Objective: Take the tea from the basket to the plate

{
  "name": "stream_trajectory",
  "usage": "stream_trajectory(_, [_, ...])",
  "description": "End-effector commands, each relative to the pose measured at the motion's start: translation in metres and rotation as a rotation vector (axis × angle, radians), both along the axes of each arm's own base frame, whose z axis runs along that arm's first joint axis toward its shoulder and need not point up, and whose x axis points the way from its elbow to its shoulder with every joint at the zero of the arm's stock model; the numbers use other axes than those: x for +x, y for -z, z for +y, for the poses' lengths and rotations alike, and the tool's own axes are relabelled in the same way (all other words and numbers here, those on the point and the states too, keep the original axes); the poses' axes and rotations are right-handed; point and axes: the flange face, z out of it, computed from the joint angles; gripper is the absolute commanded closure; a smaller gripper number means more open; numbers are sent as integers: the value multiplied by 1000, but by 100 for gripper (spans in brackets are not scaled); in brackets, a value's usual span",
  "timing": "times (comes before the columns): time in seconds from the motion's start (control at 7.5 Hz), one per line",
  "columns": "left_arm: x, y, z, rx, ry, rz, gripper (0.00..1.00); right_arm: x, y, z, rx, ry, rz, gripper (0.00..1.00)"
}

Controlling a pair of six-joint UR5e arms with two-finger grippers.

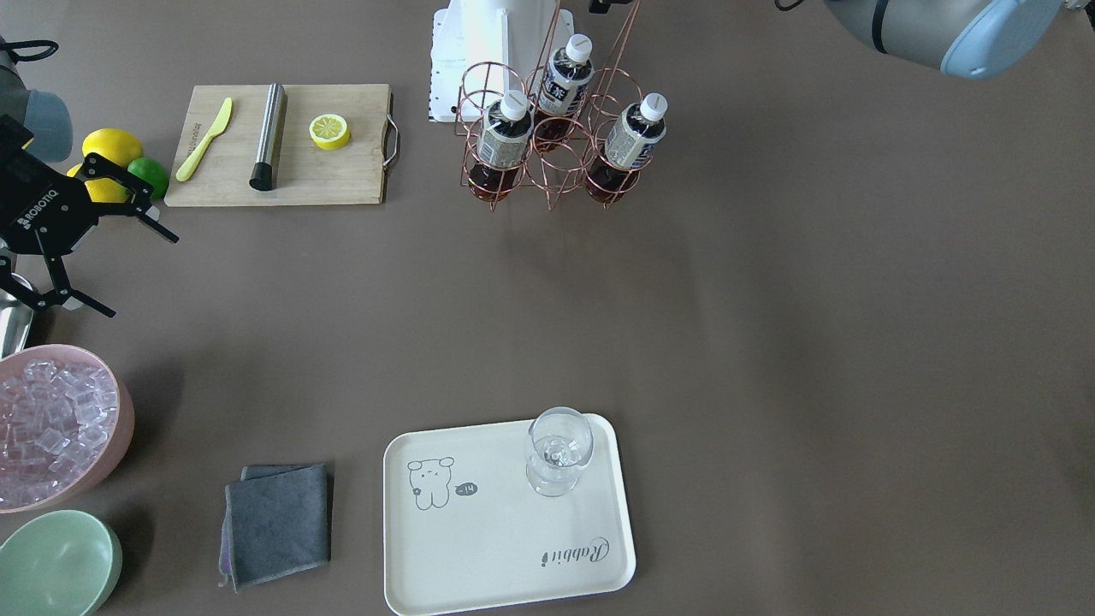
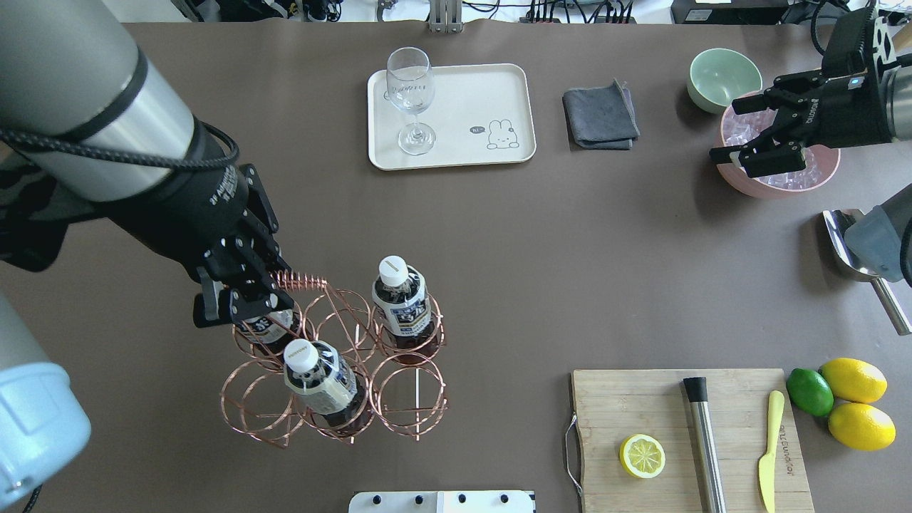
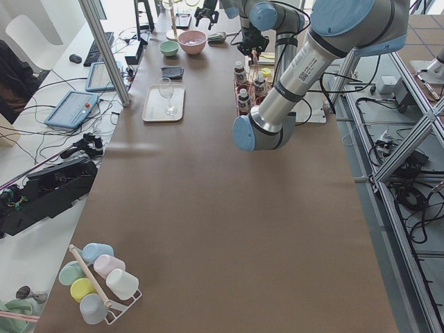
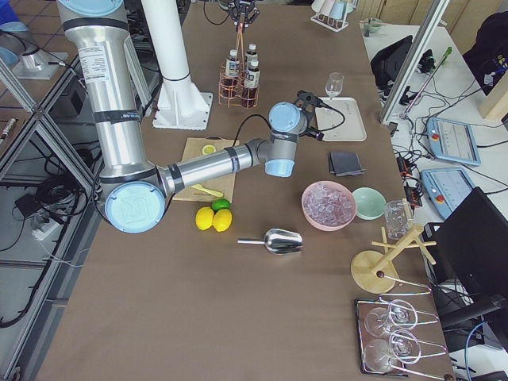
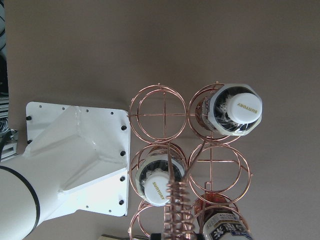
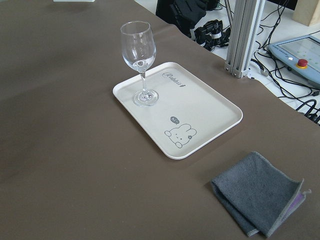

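Counter point(image 2: 570, 249): grasp stage, basket held by its handle. Basket point(image 2: 335, 370) on robot's side, well apart from plate point(image 2: 456, 142) bearing only a wine glass point(image 2: 412, 92). All three bottles upright in rings; tea point(image 2: 262, 326) partly hidden beneath left pincer point(image 2: 235, 310), beside twisted handle. Left pincer mostly closed. Right pincer point(image 2: 741, 135) spread wide, empty, above pink ice bowl point(image 2: 776, 194). Next, by judgement: lift basket straight up by handle.

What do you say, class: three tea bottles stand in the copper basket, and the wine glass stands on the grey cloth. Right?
Wrong in one respect: the wine glass stands on the cream plate, not on the grey cloth beside it, as the overhead exterior view shows. Three tea bottles do stand in the basket.
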Motion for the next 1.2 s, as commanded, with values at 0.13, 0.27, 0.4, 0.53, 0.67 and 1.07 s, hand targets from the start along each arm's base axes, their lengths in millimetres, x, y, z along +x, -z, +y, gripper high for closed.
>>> stream_trajectory(0.13, [-1,22,10,32,-9,77,100,1,-4,2,4,1,-3,0])
stream_trajectory(0.27, [-1,27,13,35,-28,100,100,6,-10,8,-2,1,-9,0])
stream_trajectory(0.4, [-3,28,13,48,-29,113,100,7,-11,15,34,-4,-41,0])
stream_trajectory(0.53, [-6,29,5,77,-8,127,100,-7,21,13,105,-29,-83,0])
stream_trajectory(0.67, [-9,30,-6,103,4,133,100,-1,-3,15,58,-46,-58,0])
stream_trajectory(1.07, [35,33,-56,134,24,156,100,-8,0,11,-3,-80,-94,0])
